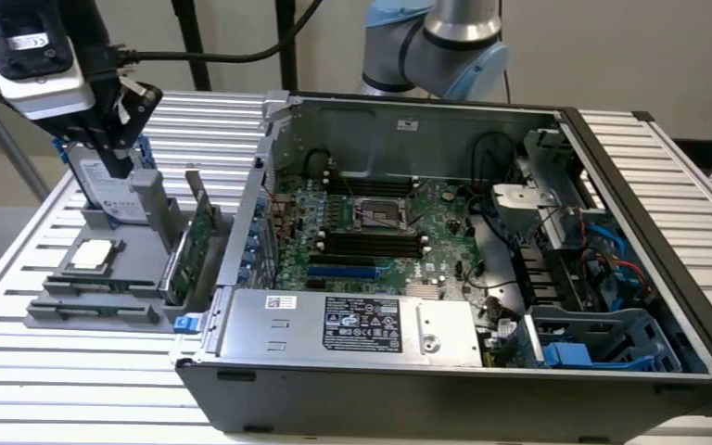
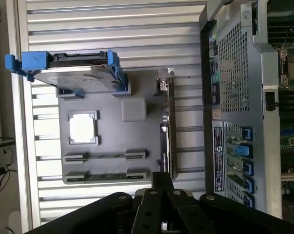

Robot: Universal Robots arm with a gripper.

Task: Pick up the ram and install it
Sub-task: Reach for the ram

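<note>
The ram is a slim green stick lying edge-up between two clips at the edge of the grey parts holder; in the exterior view the ram sits at the holder's near side. A second pair of clips runs parallel beside it. My gripper hangs above the holder, on the near side of the upright hard drive, well away from the ram. Its fingers come together at a point with nothing between them. The black memory slots lie on the motherboard inside the open computer case.
The holder also carries a square silver processor, a hard drive in a blue bracket and a tall green expansion card standing next to the case wall. Everything rests on a slatted white table. Cables and a drive cage fill the case's right side.
</note>
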